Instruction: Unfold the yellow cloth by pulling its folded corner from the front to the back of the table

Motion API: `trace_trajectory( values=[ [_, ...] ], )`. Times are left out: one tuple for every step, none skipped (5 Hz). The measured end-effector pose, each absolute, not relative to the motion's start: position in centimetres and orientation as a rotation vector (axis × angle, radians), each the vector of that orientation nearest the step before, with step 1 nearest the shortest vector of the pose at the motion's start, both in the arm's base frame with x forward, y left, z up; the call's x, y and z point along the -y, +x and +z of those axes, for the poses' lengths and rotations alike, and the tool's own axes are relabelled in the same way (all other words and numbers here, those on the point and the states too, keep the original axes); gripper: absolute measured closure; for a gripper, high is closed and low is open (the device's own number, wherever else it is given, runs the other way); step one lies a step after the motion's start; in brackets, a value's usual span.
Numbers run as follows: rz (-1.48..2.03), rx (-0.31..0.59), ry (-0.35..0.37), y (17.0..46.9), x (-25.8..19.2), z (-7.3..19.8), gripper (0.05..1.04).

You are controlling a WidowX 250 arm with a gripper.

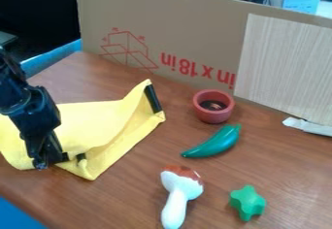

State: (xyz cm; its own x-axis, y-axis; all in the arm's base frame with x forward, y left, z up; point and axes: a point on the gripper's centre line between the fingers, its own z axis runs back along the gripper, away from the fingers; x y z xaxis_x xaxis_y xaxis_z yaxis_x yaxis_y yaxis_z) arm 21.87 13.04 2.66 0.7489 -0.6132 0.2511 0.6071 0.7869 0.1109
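White toy mushroom [181, 188] near green star [247, 203], black pincer [52, 163] at yellow cloth [97, 122], open or closed unclear.

Upside-down red print [187, 67] on the cardboard panel [162, 17] reads "in x 18in".

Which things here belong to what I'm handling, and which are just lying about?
Seemingly in use:
- yellow cloth
- tool, at the cloth's edge

Lying about:
- red cup
- green pepper
- white-and-brown mushroom-shaped toy
- green star
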Motion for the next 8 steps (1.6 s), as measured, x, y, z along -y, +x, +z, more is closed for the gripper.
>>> trace_trajectory(
  values=[
    [-0.676, 0.289, 0.018, 21.8, -12.8, 2.7, 1.028],
    [-0.678, 0.294, 0.008, 21.6, -12.5, 2.7, 1.034],
    [-0.659, 0.315, -0.020, 21.5, -12.5, 3.6, 1.034],
    [-0.614, 0.349, -0.067, 22.8, -12.8, 5.6, 1.034],
    [-0.541, 0.400, -0.081, 25.1, -13.7, 8.3, 1.034],
    [-0.466, 0.410, -0.096, 27.5, -14.8, 9.3, 1.034],
    [-0.409, 0.407, -0.093, 29.4, -16.0, 10.0, 1.034],
    [-0.366, 0.399, -0.088, 31.2, -17.1, 10.3, 1.034]
  ],
)
